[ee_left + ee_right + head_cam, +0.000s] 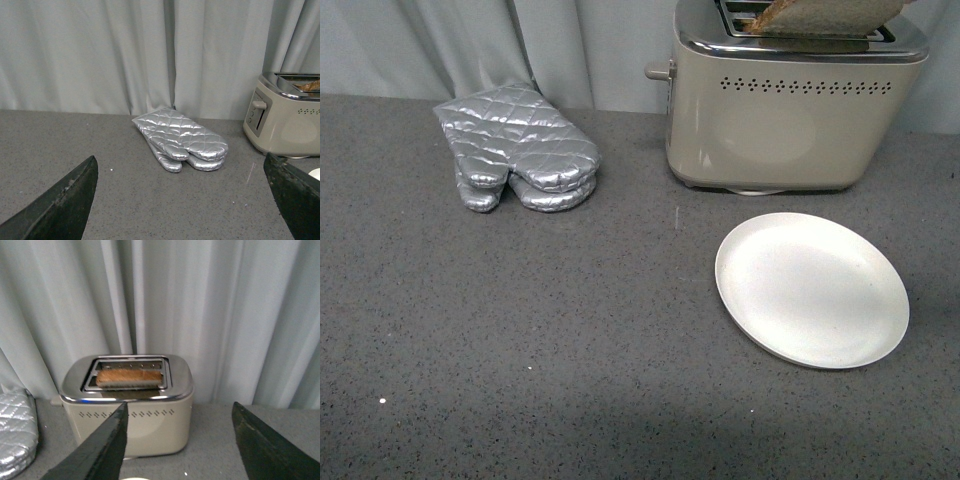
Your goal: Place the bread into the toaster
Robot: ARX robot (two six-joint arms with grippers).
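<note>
Bread sitting in 1 toaster slot, top poking out, ready to go down. Right tool wide apart, holding nothing (let go, likely). Left tool wide too, above the worktop.

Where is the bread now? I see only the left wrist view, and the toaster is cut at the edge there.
Observer: The bread stands in one slot of the toaster; the other slot is empty.
Operator: Does the right hand hold it?
Observer: No. The right hand is open, apart from the toaster, and holds nothing.
Operator: What lies before the toaster?
Observer: A white plate, with nothing on it.
</note>
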